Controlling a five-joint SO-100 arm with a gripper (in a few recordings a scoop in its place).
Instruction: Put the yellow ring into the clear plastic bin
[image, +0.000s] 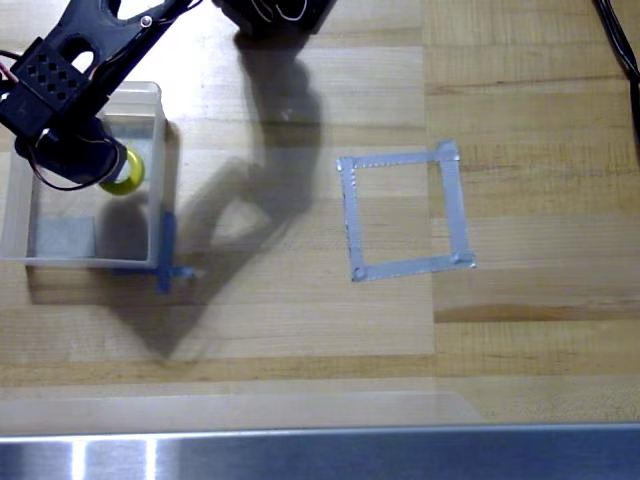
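Overhead view is showing me reaching across the clear plastic bin (30, 250), my pincer (118, 172) clenching the yellow ring (124, 173) and hanging within the bin's outline near its right wall. I am holding it there, I judge, so a release drops the ring inside, well away from the taped square (404, 214).
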